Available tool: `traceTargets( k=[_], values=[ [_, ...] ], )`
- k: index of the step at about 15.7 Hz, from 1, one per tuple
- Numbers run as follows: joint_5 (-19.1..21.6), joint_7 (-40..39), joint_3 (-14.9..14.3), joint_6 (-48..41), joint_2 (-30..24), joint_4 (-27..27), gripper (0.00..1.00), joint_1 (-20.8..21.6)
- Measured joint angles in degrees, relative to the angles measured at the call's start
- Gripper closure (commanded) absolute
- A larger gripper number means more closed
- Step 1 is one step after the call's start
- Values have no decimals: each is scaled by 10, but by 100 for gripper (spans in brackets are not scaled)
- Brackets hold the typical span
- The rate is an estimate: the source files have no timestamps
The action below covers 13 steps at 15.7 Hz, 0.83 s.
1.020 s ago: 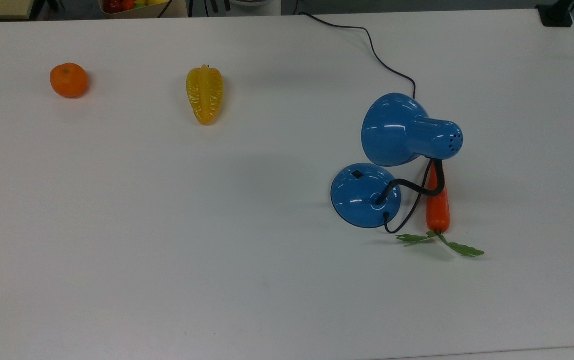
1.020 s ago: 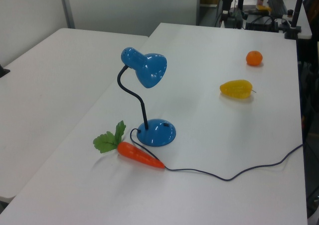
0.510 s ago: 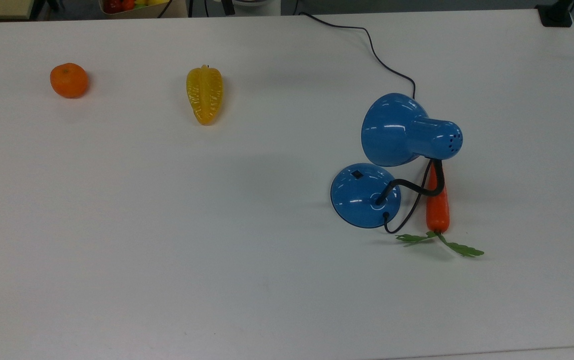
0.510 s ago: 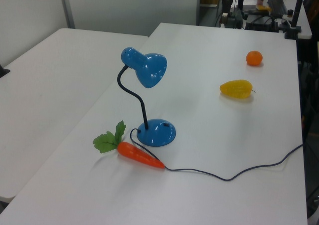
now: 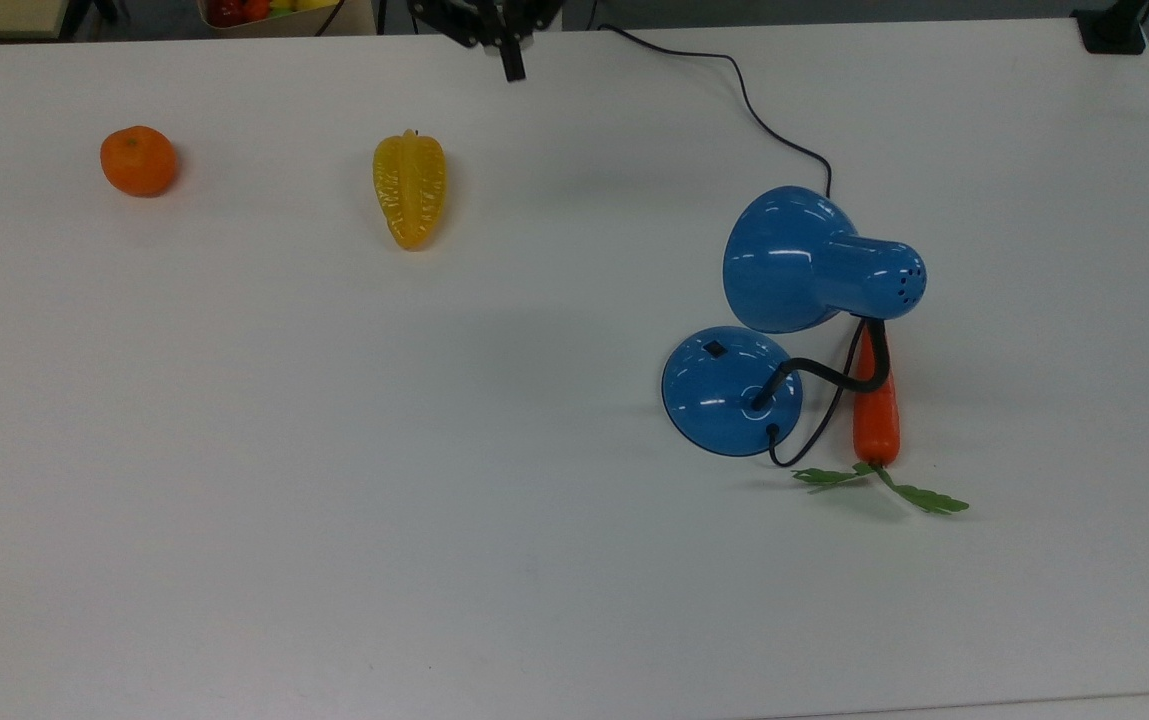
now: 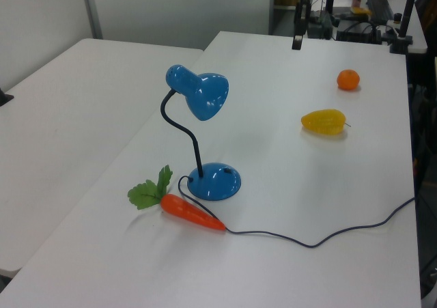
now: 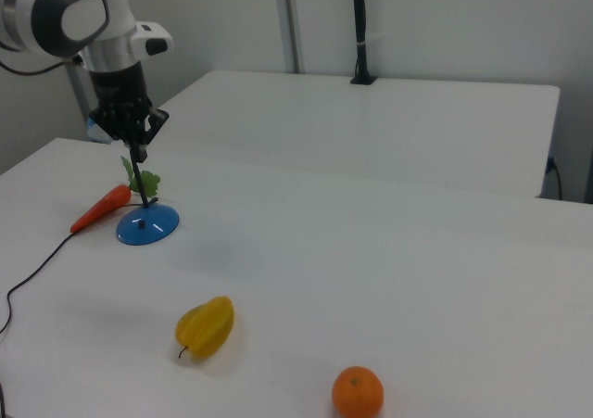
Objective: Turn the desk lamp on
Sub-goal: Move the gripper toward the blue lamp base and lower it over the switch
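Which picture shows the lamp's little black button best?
The top view: the small black switch sits plainly on the glossy blue desk lamp's round base. In the left view it is a tiny dark speck; in the right view it is too small to tell.

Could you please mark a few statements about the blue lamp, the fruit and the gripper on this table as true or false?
1. The glossy blue desk lamp stands upright on its round base. True.
2. The orange plastic carrot lies beside the lamp's base, on the top view's right of it. True.
3. The gripper is pressing the small black switch on the base. False: it hangs near the table's far edge in the top view, well away from the lamp.
4. The yellow ridged starfruit touches the round orange tangerine. False: they lie well apart.
5. The lamp's black cord is draped over the starfruit. False: it runs off toward the table's far edge in the top view, clear of the fruit.
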Motion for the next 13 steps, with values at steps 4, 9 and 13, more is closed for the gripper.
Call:
traceTargets(
  k=[4, 9, 13],
  values=[
    [0, 0, 22, 89, 21, -41, 100, 12],
    [0, 0, 24, 168, 56, -58, 100, 37],
    [0, 0, 33, 214, 74, -66, 100, 49]
  ],
)
